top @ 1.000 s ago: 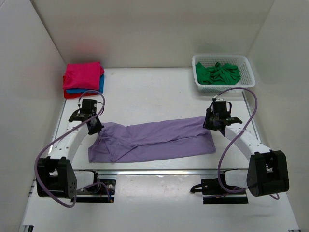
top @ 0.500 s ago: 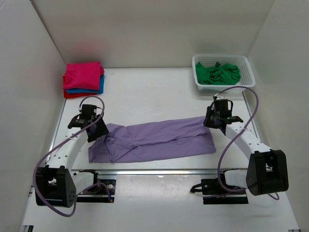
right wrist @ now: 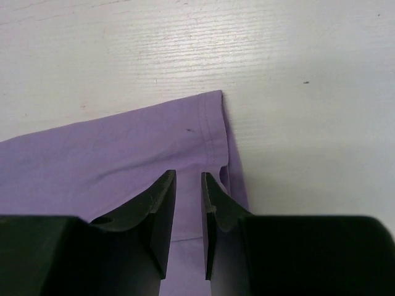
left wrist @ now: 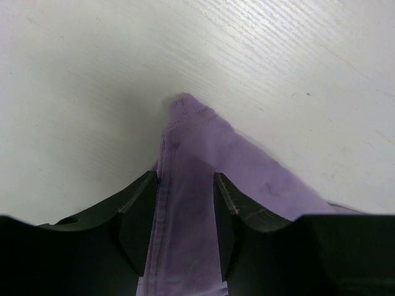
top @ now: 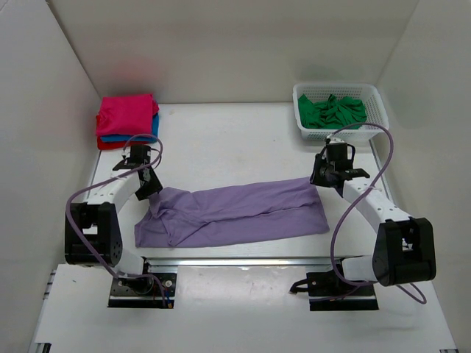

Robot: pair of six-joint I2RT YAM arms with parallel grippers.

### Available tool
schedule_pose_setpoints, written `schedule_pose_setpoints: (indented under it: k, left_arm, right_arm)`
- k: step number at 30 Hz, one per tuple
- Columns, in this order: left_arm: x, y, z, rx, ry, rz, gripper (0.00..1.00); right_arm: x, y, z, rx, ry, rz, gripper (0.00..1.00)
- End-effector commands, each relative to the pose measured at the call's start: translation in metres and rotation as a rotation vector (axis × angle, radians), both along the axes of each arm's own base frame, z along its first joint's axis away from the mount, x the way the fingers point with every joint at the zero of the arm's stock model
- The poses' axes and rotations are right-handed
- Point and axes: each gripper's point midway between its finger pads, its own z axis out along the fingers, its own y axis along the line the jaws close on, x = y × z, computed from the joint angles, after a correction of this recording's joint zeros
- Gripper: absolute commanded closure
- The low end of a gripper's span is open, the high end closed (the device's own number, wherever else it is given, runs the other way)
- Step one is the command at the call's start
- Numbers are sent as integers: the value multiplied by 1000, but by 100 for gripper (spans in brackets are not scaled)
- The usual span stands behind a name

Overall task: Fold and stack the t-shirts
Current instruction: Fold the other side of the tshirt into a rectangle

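Lilac t-shirt point(top: 235, 213), judged limp and light, lay on the desk point(top: 235, 140) near-left of the basket point(top: 340, 134); pinch hemmed corners, where left gripper point(left wrist: 185, 179) jaws stood apart, right gripper point(right wrist: 188, 176) jaws narrow, not gripping.

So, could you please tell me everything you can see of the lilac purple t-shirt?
The lilac purple t-shirt is plain soft cloth, folded lengthwise into a long, wrinkled band lying flat across the table. Stitched hems show at both ends. Its left end comes to a point that lies between the open fingers of the left gripper. At its far right corner the right gripper is slightly open above the hemmed edge. Nothing else touches it.
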Motion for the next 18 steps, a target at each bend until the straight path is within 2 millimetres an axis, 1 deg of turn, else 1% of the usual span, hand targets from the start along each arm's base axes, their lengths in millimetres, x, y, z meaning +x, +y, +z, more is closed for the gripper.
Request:
schedule_pose_setpoints:
  k: [1, 2, 4, 5, 6, 7, 8, 9, 10, 11, 12, 13, 14, 15, 16, 17, 18]
  left_arm:
    - [16, 7, 9, 25, -62, 13, 47]
    - [18, 10, 8, 30, -65, 23, 47]
    - [15, 9, -5, 16, -47, 22, 46]
    - [15, 7, -7, 6, -49, 15, 47]
    - [12, 9, -14, 13, -25, 18, 49]
    - [16, 10, -15, 12, -26, 22, 50]
    - [16, 8, -22, 16, -11, 16, 50]
    - [16, 8, -23, 13, -9, 16, 51]
    - [17, 10, -26, 11, -5, 15, 57]
    - [16, 9, -29, 13, 0, 9, 62]
    - [18, 8, -28, 8, -5, 12, 77]
    - [21, 7, -32, 3, -2, 3, 92]
    - [24, 7, -32, 0, -7, 3, 97]
    - [24, 5, -32, -11, -4, -4, 100]
    - [23, 5, -35, -7, 8, -8, 100]
    - [26, 4, -33, -11, 3, -14, 100]
    - [28, 5, -32, -6, -1, -15, 100]
  right_arm:
    - [17, 1, 18, -4, -62, 8, 79]
    - [20, 0, 18, -9, -62, 4, 79]
    - [20, 2, 12, -5, -53, 11, 76]
    - [19, 3, 10, 3, -44, 11, 75]
    - [21, 4, 8, 4, -42, 19, 76]
    - [23, 5, 7, 6, -38, 19, 76]
    - [22, 5, 3, -2, -28, 19, 75]
    - [22, 7, 1, -14, -23, 24, 76]
    - [21, 5, -6, -22, -8, 20, 75]
    - [24, 4, -4, -22, -13, 17, 75]
    - [25, 3, -7, -27, -4, 13, 74]
    - [25, 2, -12, -35, 5, 6, 71]
    - [30, 2, -12, -36, 2, -1, 70]
    - [31, 1, -15, -43, 6, -1, 65]
    - [32, 1, -20, -44, 17, -2, 61]
    - [36, 1, -20, -42, 13, -2, 57]
    - [42, 1, -20, -44, 9, -4, 56]
